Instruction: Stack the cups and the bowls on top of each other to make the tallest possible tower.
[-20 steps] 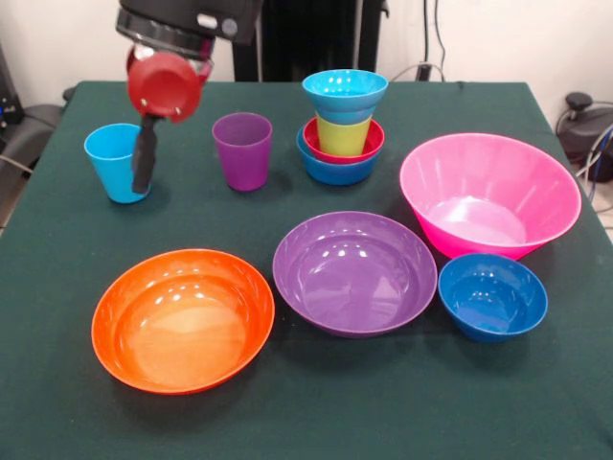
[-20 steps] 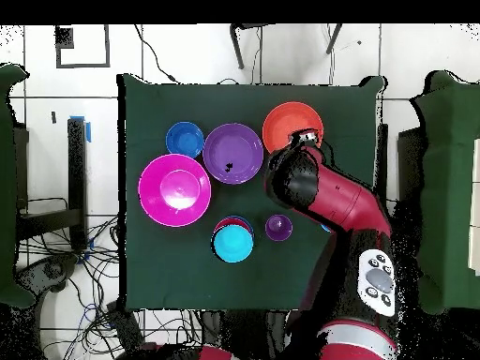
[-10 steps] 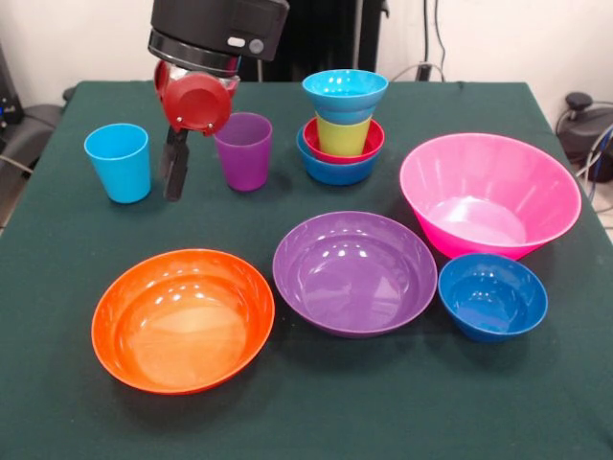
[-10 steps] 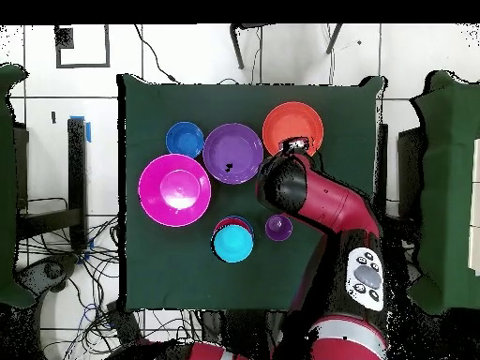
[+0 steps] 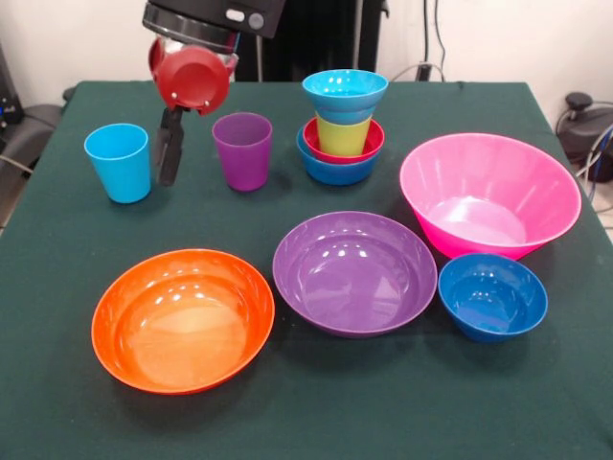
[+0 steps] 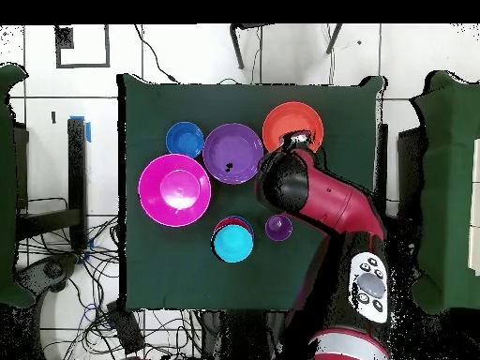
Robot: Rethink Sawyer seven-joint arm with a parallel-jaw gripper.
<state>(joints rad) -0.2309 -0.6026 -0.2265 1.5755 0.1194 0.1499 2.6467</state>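
Observation:
My gripper [image 5: 170, 149] hangs between the light blue cup [image 5: 119, 161] and the purple cup [image 5: 242, 149], touching neither and holding nothing I can see. The tower [image 5: 343, 125] stands to the right of the purple cup: a blue bowl [image 5: 335, 171] at the bottom, then a red bowl [image 5: 369, 144], a lime green cup [image 5: 343, 136] and a cyan bowl [image 5: 345, 94] on top. In the overhead view the arm [image 6: 319, 197] covers the gripper and the light blue cup. The purple cup [image 6: 278, 227] and the tower [image 6: 232, 242] show there.
Nearer the front edge lie a wide orange bowl [image 5: 182, 319], a wide purple bowl [image 5: 354, 272], a small dark blue bowl [image 5: 492, 295] and a big pink bowl [image 5: 488, 196]. All of them rest on a dark green tablecloth [image 5: 57, 287].
The gripper has moved right, from in front of the light blue cup into the gap between the two cups, then risen slightly. Cups and bowls have not moved.

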